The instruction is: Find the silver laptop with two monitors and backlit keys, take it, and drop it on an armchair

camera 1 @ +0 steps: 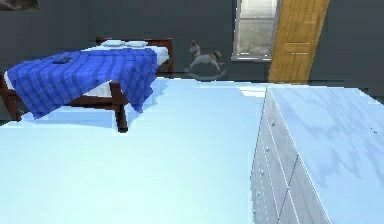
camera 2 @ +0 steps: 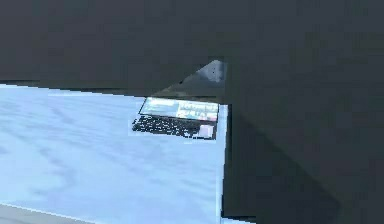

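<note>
An open laptop (camera 2: 178,116) lies on a pale white top (camera 2: 80,160) in the arm side view, near that top's far right corner. Its dark keyboard faces the near side, and its lit screen with coloured tiles leans back toward the dark wall (camera 2: 300,60).
In the forward view a bed (camera 1: 85,75) with a blue plaid blanket and pillows stands at the left. A rocking horse (camera 1: 205,58) sits by the far wall left of a window (camera 1: 256,28), beside a wooden door (camera 1: 298,40). A white dresser (camera 1: 320,150) is at the right, with pale open floor (camera 1: 130,170) ahead.
</note>
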